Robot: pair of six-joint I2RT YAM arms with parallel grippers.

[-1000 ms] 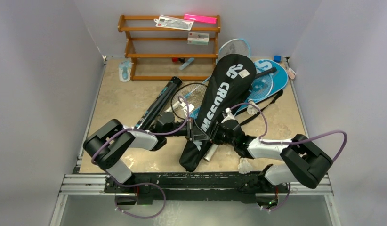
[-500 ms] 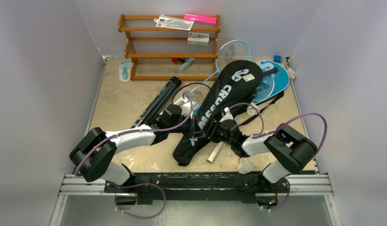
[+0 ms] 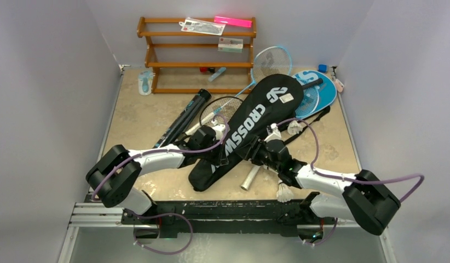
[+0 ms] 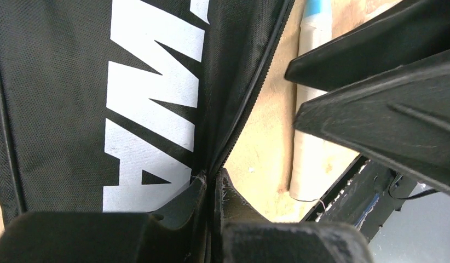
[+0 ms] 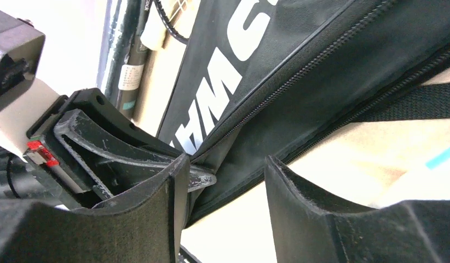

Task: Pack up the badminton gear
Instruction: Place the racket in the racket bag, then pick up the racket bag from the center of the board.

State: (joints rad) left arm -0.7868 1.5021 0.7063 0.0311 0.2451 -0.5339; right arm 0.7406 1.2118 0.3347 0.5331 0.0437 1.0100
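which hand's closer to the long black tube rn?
Left. The left hand is pinched shut on the CROSSWAY cover edge, just right of the long black tube. The right hand, open, sits beside it, farther right from the tube.

The CROSSWAY cover (image 3: 244, 133) is black with white lettering. The other cover (image 3: 324, 87) is blue, the rack (image 3: 198, 64) brown, the bar (image 3: 234, 22) pink.
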